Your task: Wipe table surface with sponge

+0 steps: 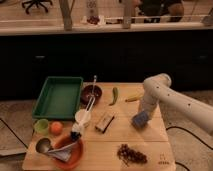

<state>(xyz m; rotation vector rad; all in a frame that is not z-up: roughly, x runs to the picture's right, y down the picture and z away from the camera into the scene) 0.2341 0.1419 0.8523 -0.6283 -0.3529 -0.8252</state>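
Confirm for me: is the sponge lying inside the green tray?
No. The sponge sits on the table right of centre, under the gripper, well away from the green tray at the left.

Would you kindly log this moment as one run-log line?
step: wiping | gripper: on sponge, right side of table surface | green tray: far left
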